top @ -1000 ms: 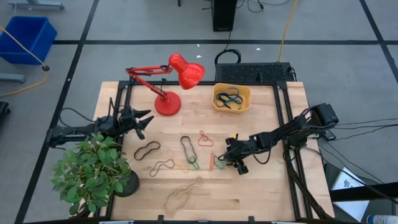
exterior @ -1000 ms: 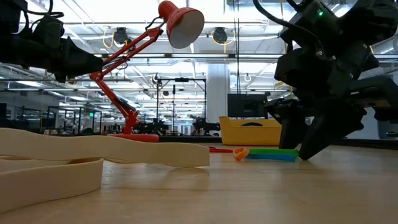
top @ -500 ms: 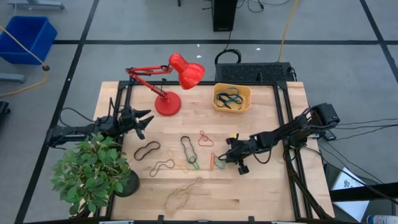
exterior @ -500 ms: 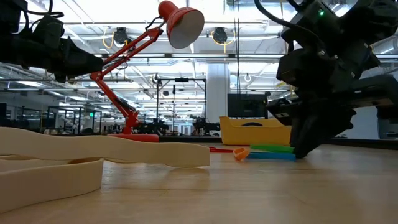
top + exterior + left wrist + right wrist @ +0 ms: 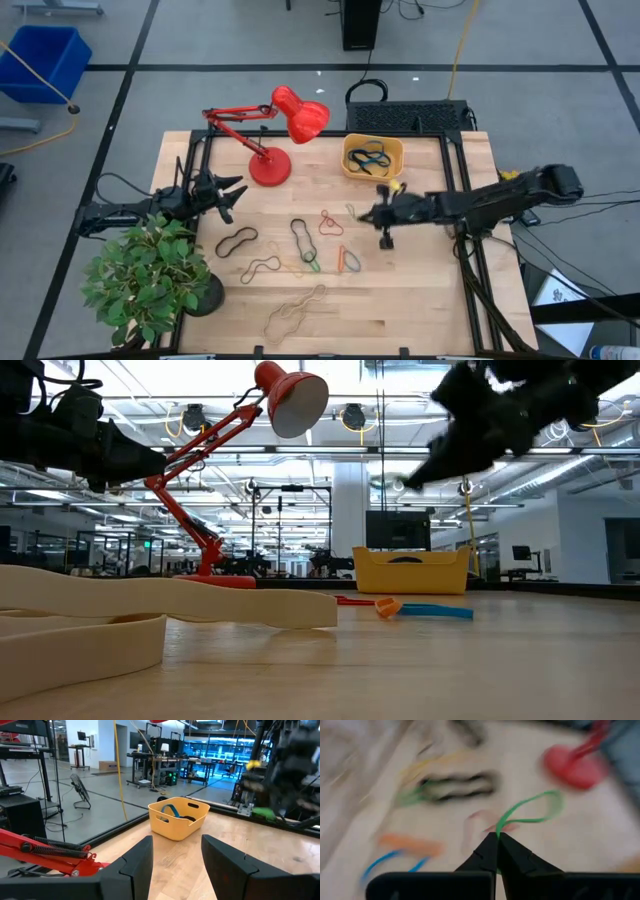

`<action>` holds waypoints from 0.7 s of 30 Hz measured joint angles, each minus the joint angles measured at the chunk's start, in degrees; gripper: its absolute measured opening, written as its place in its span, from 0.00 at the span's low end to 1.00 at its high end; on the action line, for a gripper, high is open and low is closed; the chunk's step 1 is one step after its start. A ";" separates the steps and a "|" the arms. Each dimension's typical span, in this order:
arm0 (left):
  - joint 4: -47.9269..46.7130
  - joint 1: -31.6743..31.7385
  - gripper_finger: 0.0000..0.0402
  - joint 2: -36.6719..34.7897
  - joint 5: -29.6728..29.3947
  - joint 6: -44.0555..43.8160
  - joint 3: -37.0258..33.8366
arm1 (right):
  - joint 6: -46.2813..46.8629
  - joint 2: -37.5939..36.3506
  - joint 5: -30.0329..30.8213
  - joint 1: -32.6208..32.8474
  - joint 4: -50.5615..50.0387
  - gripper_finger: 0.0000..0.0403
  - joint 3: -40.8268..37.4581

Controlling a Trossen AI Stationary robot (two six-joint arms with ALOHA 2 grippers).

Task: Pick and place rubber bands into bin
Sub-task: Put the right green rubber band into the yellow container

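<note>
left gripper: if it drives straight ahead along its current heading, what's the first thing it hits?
Probably the yellow bin: the left wrist view has it dead ahead between the open fingers of the left gripper, bare tabletop between. Height is unclear, so it might pass over the rim.
</note>
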 joint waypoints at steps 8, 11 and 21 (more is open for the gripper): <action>0.05 0.01 0.43 0.00 -0.01 0.01 0.00 | -7.38 -12.38 12.13 -7.85 11.57 0.00 0.05; 0.06 0.00 0.43 0.00 -0.02 0.00 0.00 | -13.91 -13.71 11.98 -10.48 21.60 0.00 0.15; 0.21 0.00 0.43 0.00 -0.07 0.00 -0.02 | -15.71 -8.93 11.86 -22.92 12.00 0.00 4.63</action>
